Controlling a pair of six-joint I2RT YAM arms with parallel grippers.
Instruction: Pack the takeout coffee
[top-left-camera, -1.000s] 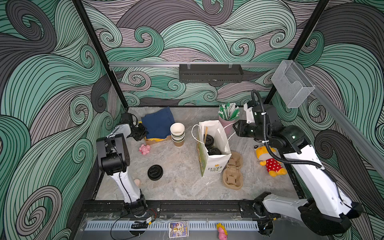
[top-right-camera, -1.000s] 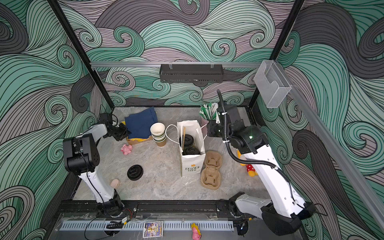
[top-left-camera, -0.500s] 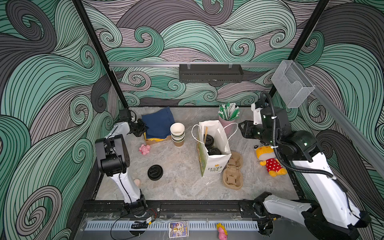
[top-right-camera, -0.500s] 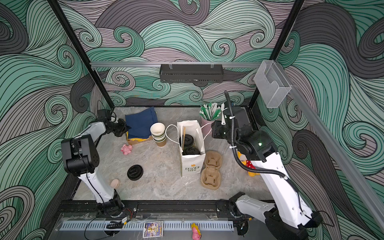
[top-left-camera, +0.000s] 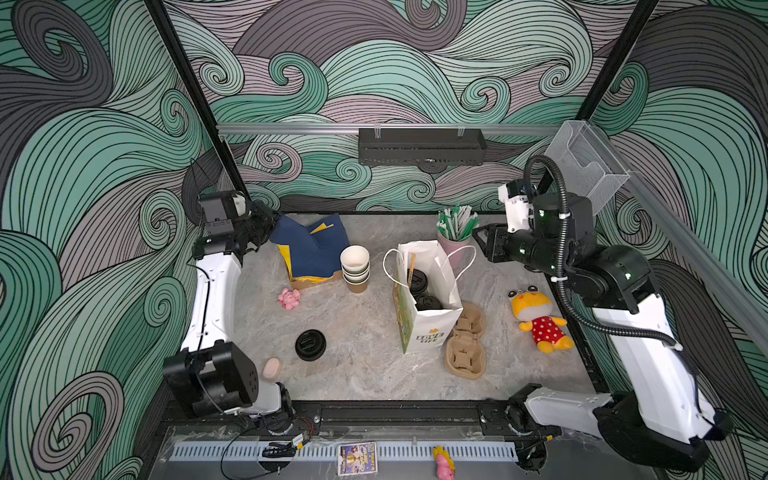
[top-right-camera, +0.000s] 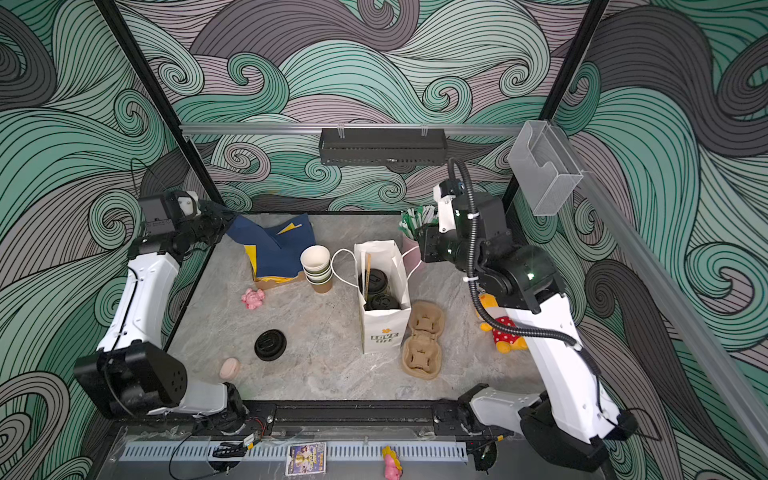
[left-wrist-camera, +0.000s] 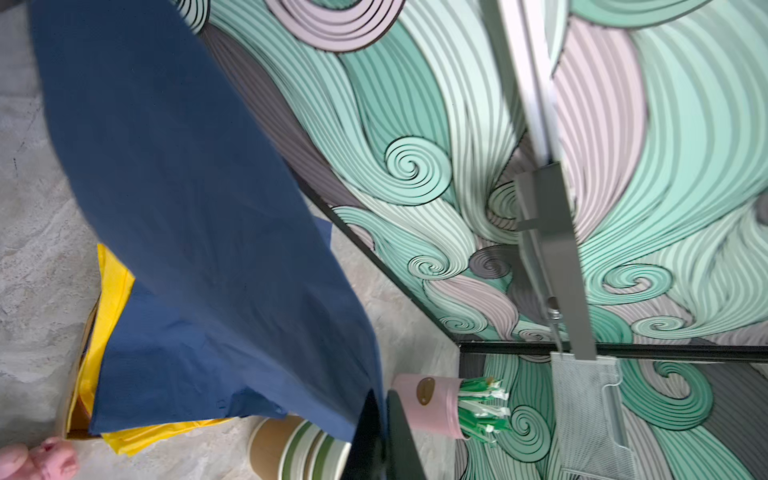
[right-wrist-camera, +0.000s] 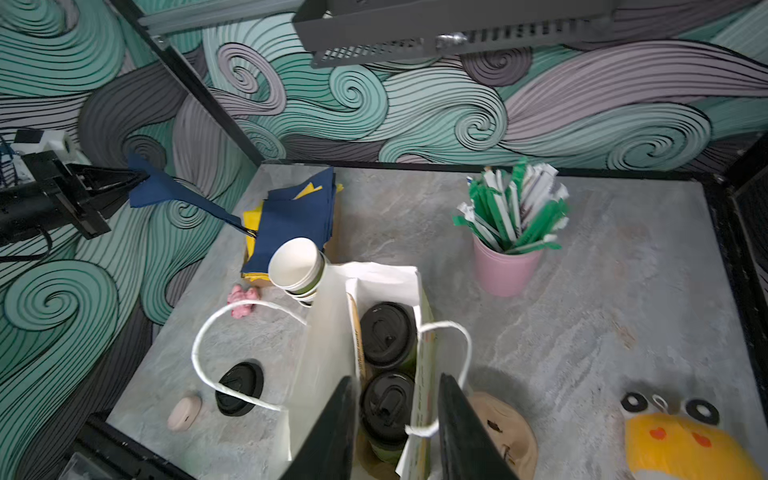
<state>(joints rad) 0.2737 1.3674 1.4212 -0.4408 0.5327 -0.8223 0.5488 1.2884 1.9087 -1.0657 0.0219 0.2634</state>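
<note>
Top, bag writing: I read "LOVE LIFE" on the front of the white bag (top-left-camera: 430, 326) in both top views.
Top, cups: both cups (top-left-camera: 417, 281) are inside the bag. They stand upright with black lids up and long axis vertical, one behind the other.
Top, left gripper: the left gripper (top-left-camera: 271, 226) is at the back left corner, pinching a blue napkin (top-left-camera: 299, 237).
Top, right gripper: the right gripper (top-left-camera: 478, 236) hangs beside the straws (top-left-camera: 455, 222), behind the bag. I cannot judge its jaws here.
Left wrist, left gripper: it is pressed together on the napkin's edge, and the sheet drapes across my view.
Right wrist, right gripper: the jaws are spread with nothing gripped, clear of the bag.
Right wrist, cups: I see two lids from above, in line along the bag.
Right wrist, strip: the tan strip (right-wrist-camera: 356, 332) beside them carries print I cannot read.
</note>
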